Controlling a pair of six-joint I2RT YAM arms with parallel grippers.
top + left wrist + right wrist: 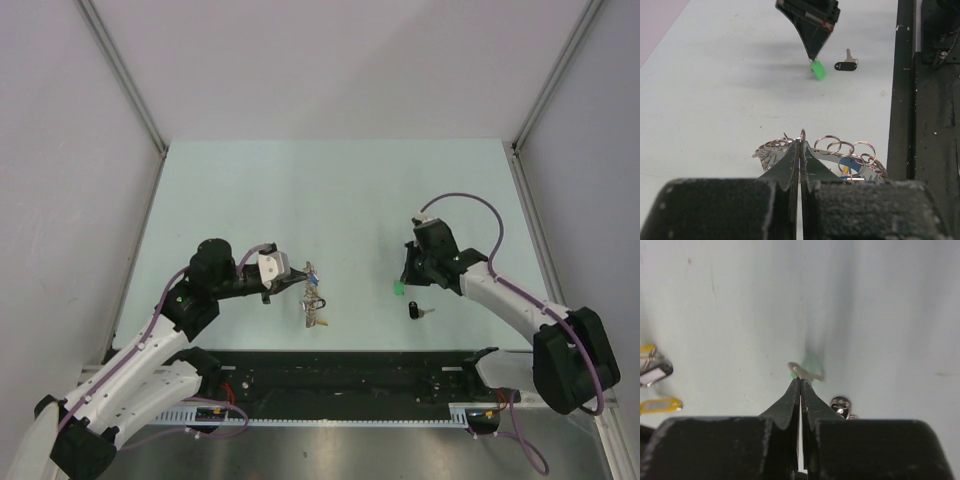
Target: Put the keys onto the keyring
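Observation:
My left gripper (292, 277) is shut on one small wire loop of the keyring (312, 292) and holds it well above the table. In the left wrist view the gripper (801, 143) pinches that loop, with the keyring (840, 152) spread to both sides and a blue key head (852, 165) hanging on it. My right gripper (404, 280) is shut on the green-headed key (398, 288), tip near the table. The right wrist view shows the gripper (800, 379) pinching this key (807, 371). A black-headed key (416, 311) lies loose beside it.
The black rail (330, 375) of the arm bases runs along the near edge. In the right wrist view yellow key tags (660, 404) and a dark tag (654, 374) of the ring's bundle show at the left. Grey walls enclose the table on three sides.

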